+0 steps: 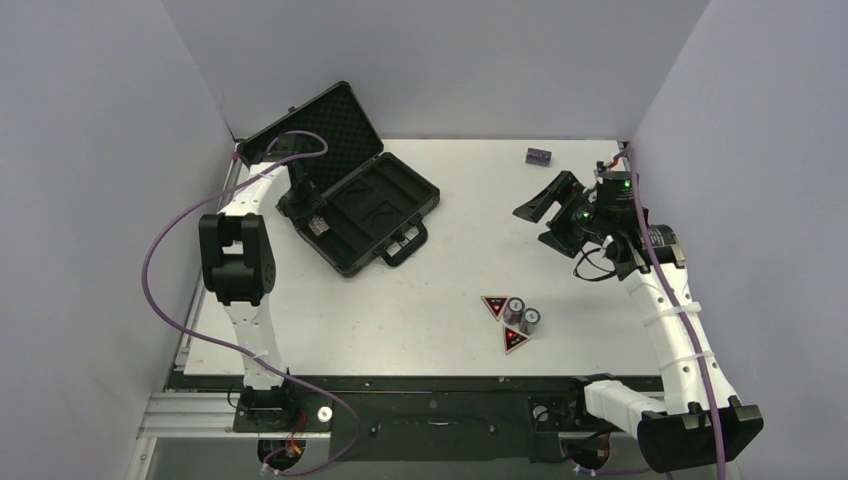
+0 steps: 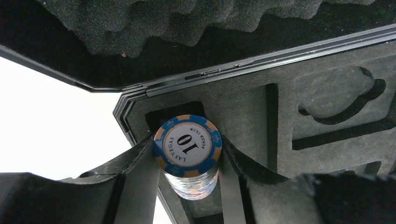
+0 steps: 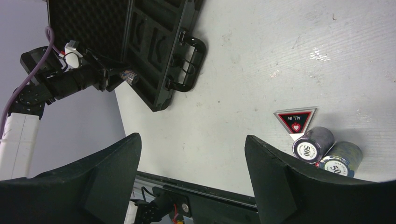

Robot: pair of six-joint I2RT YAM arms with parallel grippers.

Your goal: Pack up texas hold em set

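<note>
Clamped in left end effector (image 2: 187, 154): "10" chip stack (image 2: 187, 140), seemingly over foam slot (image 2: 158, 119) of briefcase (image 1: 375, 205), 10 o'clock. Spread apart, 2 o'clock: right end effector (image 3: 191, 154). On bench (image 1: 450, 290), 5 o'clock: two "500" stacks (image 1: 513, 310) (image 1: 531, 319), two tokens (image 1: 494, 305) (image 1: 516, 341).

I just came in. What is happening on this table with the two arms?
A poker set is being packed. The left gripper is closed on a stack of chips, topped by a blue 10 chip, at a foam slot near the corner of the open black case. The right gripper is open and empty, hanging above the table. Three more chip stacks and two triangular tokens lie on the table, not yet packed.
</note>
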